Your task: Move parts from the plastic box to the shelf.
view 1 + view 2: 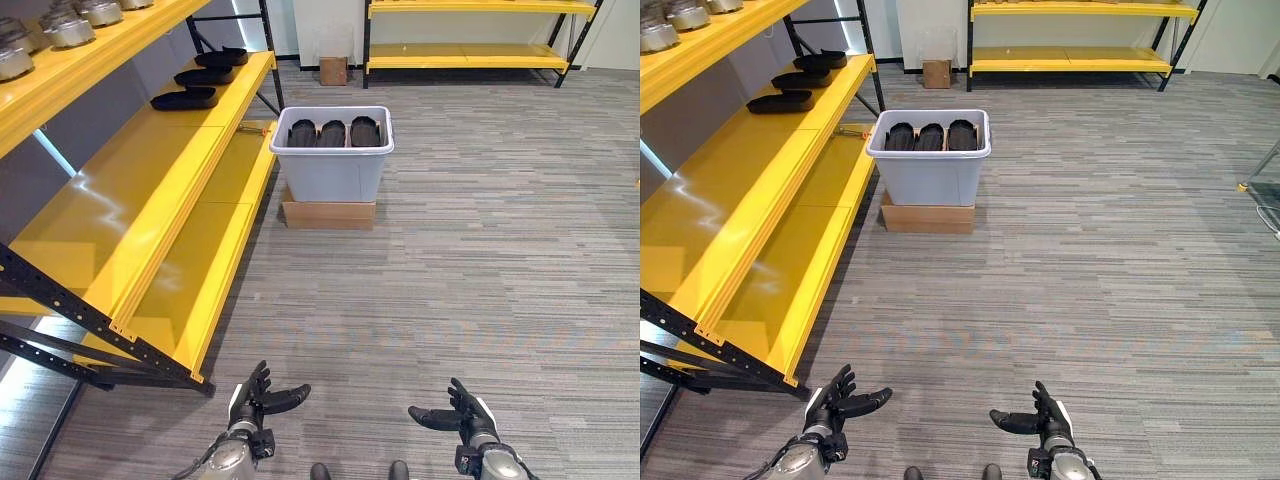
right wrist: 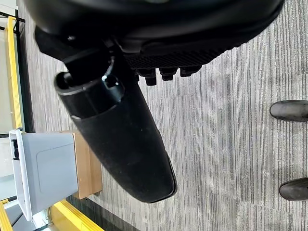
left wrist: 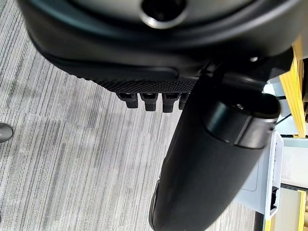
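Left hand and right hand: fingers spread, relaxed, holding nothing, high over carpet, well apart from plastic box.

Box sits on cardboard base beside shelf's lower tier; three dark parts inside, three more parts at shelf's far end.

Risks, judged:
- Long approach; misaligned stop leaves parts beyond reach.
- Box unsecured on base; push on rim may shift or tip it.
- Parts packed touching; neighbour may lift with grasped one.

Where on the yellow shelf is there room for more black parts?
The shelf is bare from its near end up to the black parts at its far end. There it is crowded. Both hands, left and right, are open and hold nothing.
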